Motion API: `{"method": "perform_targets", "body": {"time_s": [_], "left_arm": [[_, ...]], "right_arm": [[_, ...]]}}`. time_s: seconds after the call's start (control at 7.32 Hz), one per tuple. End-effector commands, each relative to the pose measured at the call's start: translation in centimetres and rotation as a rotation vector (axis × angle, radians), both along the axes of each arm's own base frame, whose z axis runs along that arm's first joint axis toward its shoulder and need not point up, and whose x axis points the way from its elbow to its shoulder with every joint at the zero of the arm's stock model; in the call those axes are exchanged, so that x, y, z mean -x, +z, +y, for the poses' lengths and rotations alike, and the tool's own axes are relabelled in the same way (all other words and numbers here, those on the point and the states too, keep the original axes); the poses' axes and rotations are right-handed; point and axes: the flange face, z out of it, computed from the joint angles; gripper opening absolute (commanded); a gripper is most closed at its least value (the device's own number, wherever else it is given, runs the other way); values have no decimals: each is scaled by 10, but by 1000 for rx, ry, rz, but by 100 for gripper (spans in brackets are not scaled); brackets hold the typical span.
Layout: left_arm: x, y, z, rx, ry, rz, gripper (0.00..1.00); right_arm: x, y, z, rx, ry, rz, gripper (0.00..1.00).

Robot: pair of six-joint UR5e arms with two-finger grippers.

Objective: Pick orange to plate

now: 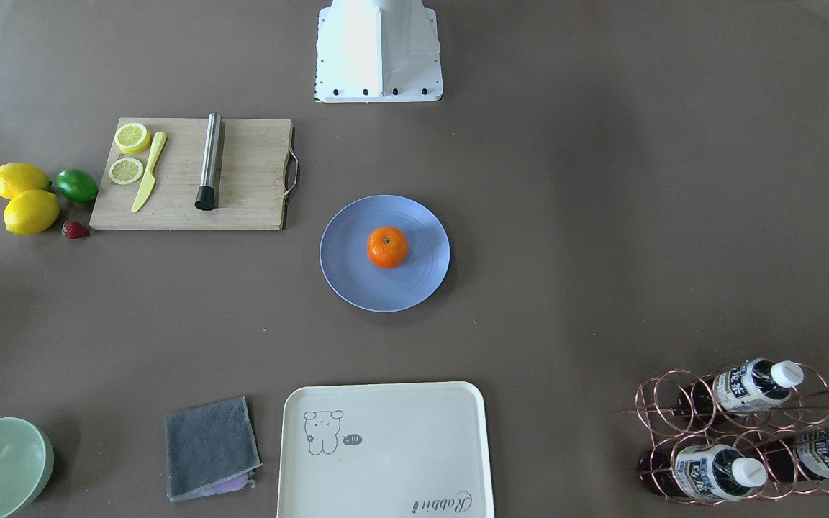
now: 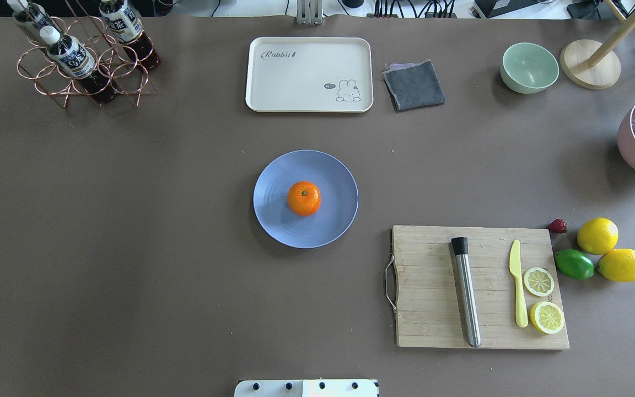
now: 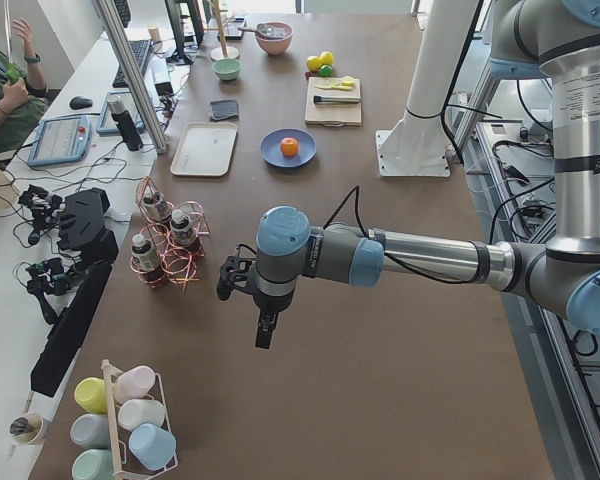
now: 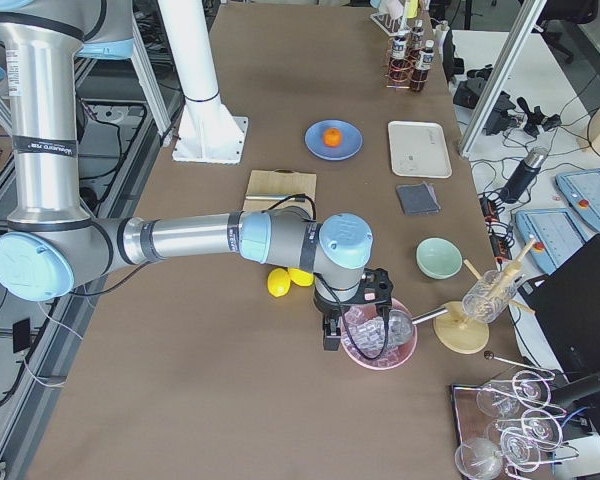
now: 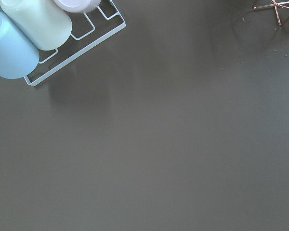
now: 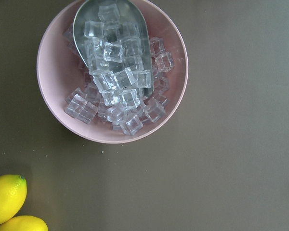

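Observation:
The orange [image 1: 388, 247] rests near the middle of the periwinkle-blue plate [image 1: 346, 270], stem dimple up, at the table's centre; both also show from overhead, the orange [image 2: 303, 198] on the plate [image 2: 273, 223]. Nothing touches them. My left gripper [image 3: 264, 335] hangs far off at the table's left end, past the bottle rack; whether it is open or shut, I cannot tell. My right gripper [image 4: 330, 338] hovers at the right end over a pink bowl of ice; its state I cannot tell either. Neither wrist view shows fingers.
A cutting board [image 2: 433, 309] holds a steel muddler, a yellow knife and lemon slices; two lemons, a lime [image 2: 574, 264] and a strawberry lie beside it. A cream tray [image 2: 309, 74], grey cloth, mint bowl [image 2: 528, 67] and copper bottle rack [image 2: 83, 66] line the far edge.

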Motion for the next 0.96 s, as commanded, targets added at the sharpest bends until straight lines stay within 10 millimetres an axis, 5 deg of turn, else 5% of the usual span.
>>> {"method": "perform_targets", "body": {"time_s": [0.0, 0.82], "left_arm": [[0, -3, -3, -6, -1, -3, 98], [0, -4, -5, -8, -1, -3, 98]], "right_arm": [[0, 1, 0, 1, 0, -4, 100], [2, -1, -1, 0, 5, -34, 100]]}}
